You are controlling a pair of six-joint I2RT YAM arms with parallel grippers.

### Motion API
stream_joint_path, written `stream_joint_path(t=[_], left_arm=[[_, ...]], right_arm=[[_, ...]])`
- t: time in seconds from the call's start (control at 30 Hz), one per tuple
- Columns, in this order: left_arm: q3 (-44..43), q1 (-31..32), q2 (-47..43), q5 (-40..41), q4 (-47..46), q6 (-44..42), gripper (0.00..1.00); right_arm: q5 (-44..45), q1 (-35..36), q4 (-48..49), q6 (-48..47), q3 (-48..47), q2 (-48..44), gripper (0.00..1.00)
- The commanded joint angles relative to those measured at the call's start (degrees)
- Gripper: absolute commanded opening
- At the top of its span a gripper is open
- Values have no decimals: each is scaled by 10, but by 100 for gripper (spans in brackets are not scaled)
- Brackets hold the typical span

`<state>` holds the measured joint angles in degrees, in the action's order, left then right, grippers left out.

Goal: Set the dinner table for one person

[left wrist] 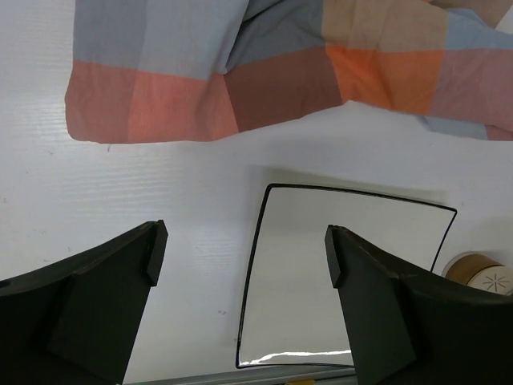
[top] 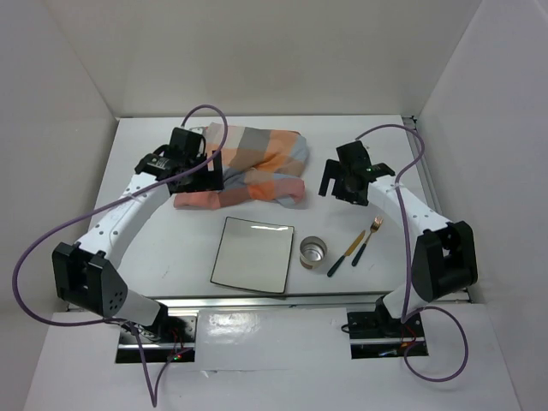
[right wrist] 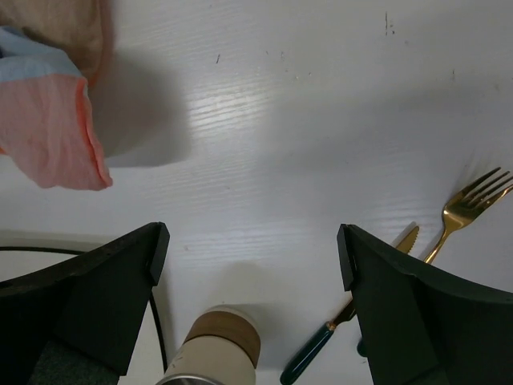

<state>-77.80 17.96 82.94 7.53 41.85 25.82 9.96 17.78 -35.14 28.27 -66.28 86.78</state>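
Observation:
The white dinner table (top: 163, 240) holds a square white plate with a black rim (top: 253, 254) near the front. To its right stand a beige cup (top: 313, 253), a knife with a dark handle (top: 346, 253) and a gold fork (top: 366, 241). My left gripper (top: 204, 171) is open and empty above the left end of the checked cloth (top: 257, 167). My right gripper (top: 339, 187) is open and empty, right of the cloth and behind the cup. The left wrist view shows the gripper (left wrist: 240, 245) over the plate (left wrist: 345, 273). The right wrist view shows the gripper (right wrist: 250, 245) above the cup (right wrist: 216, 349), knife (right wrist: 353, 321) and fork (right wrist: 469, 204).
The crumpled orange, grey and blue cloth lies at the back middle of the table, and also shows in the left wrist view (left wrist: 240, 72) and the right wrist view (right wrist: 48, 120). White walls enclose the table on three sides. Purple cables loop from both arms.

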Motion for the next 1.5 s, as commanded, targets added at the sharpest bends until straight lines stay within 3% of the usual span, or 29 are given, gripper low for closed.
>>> stream_joint_path(t=[0.0, 0.33, 0.43, 0.47, 0.67, 0.8, 0.97, 1.0, 1.13, 1.33, 1.47], left_arm=[[-8, -3, 6, -16, -3, 8, 100], [-8, -21, 0, 11, 12, 48, 100], [-3, -70, -6, 4, 25, 77, 100], [-2, -112, -6, -10, 39, 98, 97], [68, -273, 0, -180, 11, 142, 82], [101, -314, 6, -215, -2, 172, 72], [219, -375, 8, -347, -111, 280, 71], [238, -381, 8, -348, -157, 302, 71], [260, -392, 24, -358, -189, 356, 83], [304, -398, 67, -384, -314, 434, 86], [294, -398, 112, -384, -342, 455, 82]], right_arm=[[-13, 12, 11, 6, 3, -12, 100], [-13, 33, 4, -13, -3, -23, 100], [-13, 49, 4, -13, 7, -35, 100], [-13, 54, -1, -7, 14, -42, 100], [-53, 54, 6, -7, 69, -83, 100], [-71, 54, 12, -7, 81, -89, 100], [-71, 59, 12, -7, 67, -79, 100], [-71, 59, 12, -7, 67, -79, 100], [-71, 59, -6, -13, 43, -73, 100], [-60, 65, -23, -13, 43, -85, 100], [-60, 70, -29, -1, 43, -91, 100]])
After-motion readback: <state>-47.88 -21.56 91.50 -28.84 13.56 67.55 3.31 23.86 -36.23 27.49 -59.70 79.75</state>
